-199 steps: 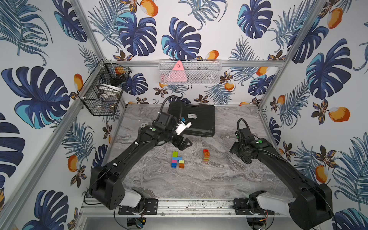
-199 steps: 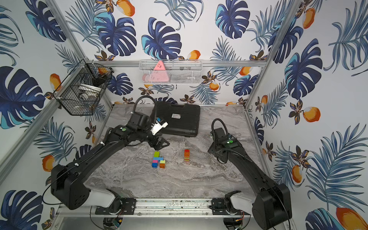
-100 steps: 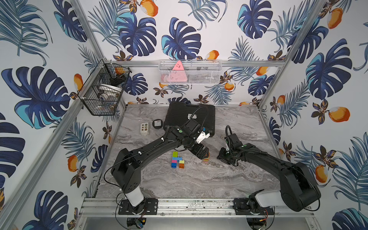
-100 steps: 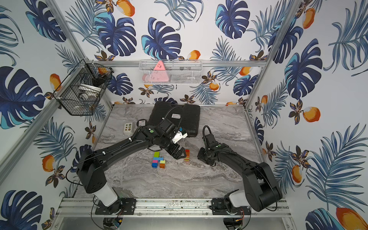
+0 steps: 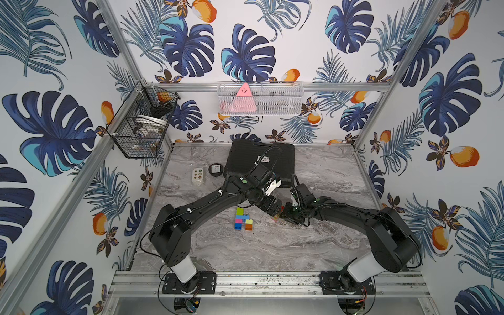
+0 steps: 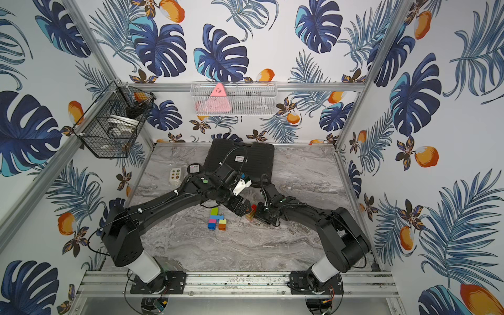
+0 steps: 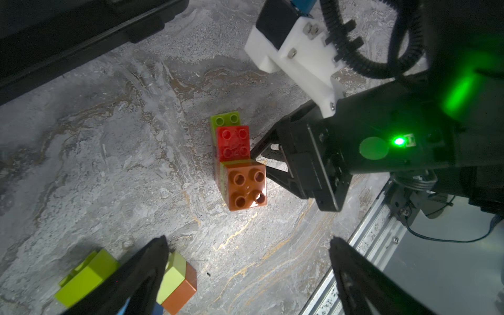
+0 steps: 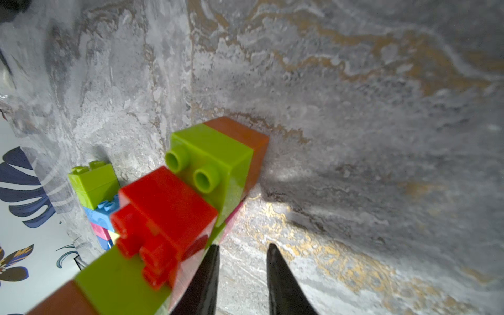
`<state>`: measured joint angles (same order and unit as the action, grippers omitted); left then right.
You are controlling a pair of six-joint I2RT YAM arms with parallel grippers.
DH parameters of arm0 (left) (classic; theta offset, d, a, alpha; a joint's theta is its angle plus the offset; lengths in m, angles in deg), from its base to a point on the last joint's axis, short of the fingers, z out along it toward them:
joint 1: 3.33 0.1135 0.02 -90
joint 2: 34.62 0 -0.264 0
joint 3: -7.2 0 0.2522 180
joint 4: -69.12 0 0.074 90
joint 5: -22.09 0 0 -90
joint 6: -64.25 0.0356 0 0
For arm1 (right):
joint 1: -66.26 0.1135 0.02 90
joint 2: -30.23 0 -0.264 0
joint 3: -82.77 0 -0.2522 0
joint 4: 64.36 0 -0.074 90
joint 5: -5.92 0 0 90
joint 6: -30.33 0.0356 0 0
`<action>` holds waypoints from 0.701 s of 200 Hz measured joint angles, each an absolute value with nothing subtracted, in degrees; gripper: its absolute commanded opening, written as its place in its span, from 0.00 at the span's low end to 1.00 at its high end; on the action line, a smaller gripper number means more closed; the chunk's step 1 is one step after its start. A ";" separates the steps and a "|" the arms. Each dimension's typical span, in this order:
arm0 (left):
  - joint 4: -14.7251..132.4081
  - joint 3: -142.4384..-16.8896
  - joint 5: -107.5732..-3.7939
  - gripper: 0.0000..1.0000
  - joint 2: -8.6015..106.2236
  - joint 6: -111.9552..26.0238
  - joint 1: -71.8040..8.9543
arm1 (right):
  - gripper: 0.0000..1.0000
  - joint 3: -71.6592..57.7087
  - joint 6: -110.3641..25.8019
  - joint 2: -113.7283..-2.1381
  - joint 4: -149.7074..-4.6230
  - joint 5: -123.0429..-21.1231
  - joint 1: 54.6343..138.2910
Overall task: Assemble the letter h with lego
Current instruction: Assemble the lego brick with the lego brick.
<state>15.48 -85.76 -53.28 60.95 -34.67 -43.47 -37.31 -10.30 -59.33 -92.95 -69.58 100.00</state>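
black right pincer [image 8: 241, 251] has moved in beside the red-orange lego stack [image 7: 245, 182].

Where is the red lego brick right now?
In the left wrist view the red brick sits in a small stack next to a lime green brick and an orange brick, near the middle of the table, beside the right gripper.

Red-green-orange lego stack [image 7: 237, 161] (joined), multicolour lego cluster [image 5: 242, 218] nearby
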 measured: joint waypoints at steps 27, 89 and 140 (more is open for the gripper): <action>15.94 -85.93 -54.61 0.97 62.18 -33.08 -43.44 | 0.36 -38.39 -9.54 -56.05 -93.51 -70.02 100.04; 17.58 -87.59 -57.32 0.94 67.44 -28.77 -45.46 | 0.43 -41.34 -12.53 -43.22 -101.78 -74.63 89.16; 17.65 -88.32 -59.99 0.88 69.61 -28.58 -46.05 | 0.47 -38.84 -17.30 -43.85 -106.21 -74.34 83.21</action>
